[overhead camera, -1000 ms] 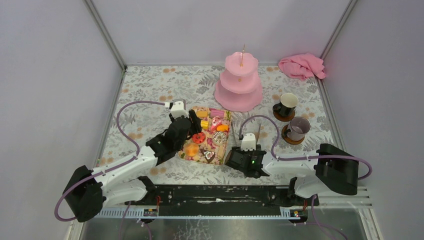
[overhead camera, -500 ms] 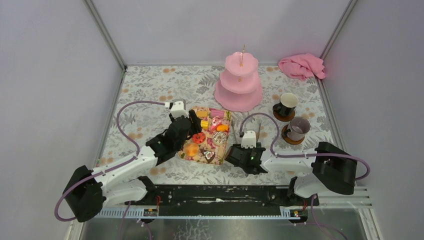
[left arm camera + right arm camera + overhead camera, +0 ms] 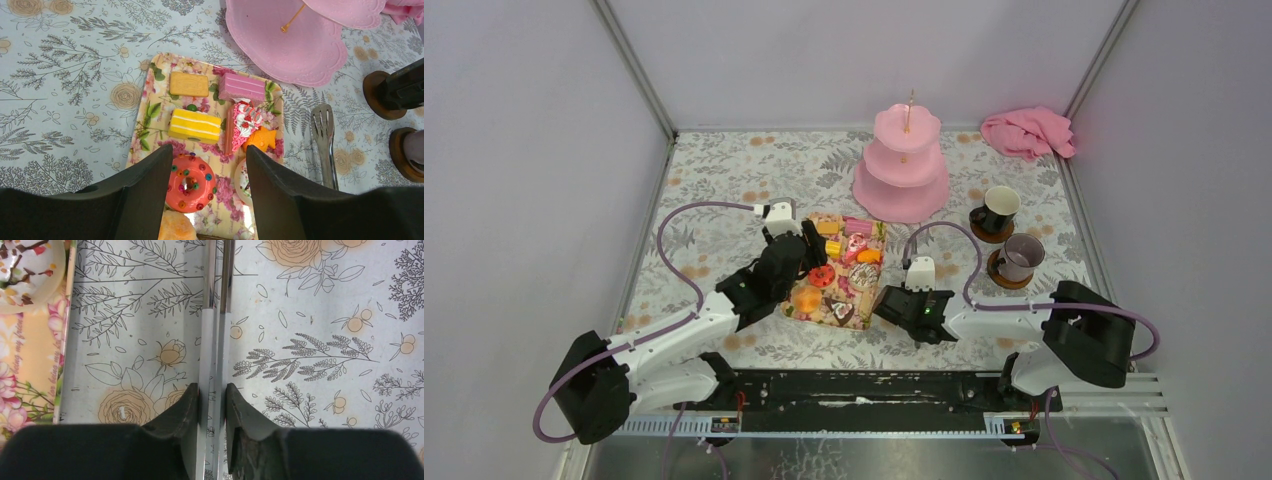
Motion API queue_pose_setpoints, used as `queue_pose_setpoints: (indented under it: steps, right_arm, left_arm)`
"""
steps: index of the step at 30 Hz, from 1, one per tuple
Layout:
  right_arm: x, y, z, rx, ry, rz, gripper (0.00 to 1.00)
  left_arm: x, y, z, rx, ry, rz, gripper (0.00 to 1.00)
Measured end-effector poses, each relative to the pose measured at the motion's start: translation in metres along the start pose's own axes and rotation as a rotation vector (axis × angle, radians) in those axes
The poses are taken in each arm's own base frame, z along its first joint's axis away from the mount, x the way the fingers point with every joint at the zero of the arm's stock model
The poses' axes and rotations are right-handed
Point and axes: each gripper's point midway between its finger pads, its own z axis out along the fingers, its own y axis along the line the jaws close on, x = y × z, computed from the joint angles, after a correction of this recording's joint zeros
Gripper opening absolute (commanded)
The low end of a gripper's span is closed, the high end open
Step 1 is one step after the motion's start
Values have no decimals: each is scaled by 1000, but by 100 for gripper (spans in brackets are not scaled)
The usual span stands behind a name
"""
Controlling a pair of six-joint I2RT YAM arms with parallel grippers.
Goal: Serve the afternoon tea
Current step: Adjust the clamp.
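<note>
The cakes [image 3: 195, 126] are all seen on the tray [image 3: 150, 95] — none is placed on the stand [image 3: 902, 165], whose tiers look bare. The mugs [image 3: 999, 208] are stood on coasters [image 3: 990, 232] to its right. Tongs [image 3: 206, 340], lying beside the tray, are pinched by the right gripper [image 3: 212, 395]. The left gripper [image 3: 207, 155] is held spread, empty, above a doughnut [image 3: 191, 182] — serving is judged barely begun.

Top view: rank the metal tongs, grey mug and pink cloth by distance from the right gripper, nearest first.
1. silver metal tongs: clamped in the right gripper itself.
2. grey mug: off to its right, mid-table.
3. crumpled pink cloth: far right corner.
</note>
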Motion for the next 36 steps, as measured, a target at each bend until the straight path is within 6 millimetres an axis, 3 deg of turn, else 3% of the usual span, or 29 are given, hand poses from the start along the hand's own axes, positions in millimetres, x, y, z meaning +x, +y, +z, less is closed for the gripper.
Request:
queue_pose_setpoints:
  steps: [13,23,32,36]
  right_arm:
    - [0,-15,-17,7,23,-33,20]
    - [-8,13,-78,-172,23,-156,22]
    - [-4,11,-115,-316,59,-185,29]
    - [1,13,-123,-361,88,-200,31]
  left_arm:
    - [2,0,2,-4,6,5,63]
    - [2,1,1,-4,6,9,63]
    - [1,0,1,-3,4,9,64]
    - [-2,-2,1,0,-2,6,63]
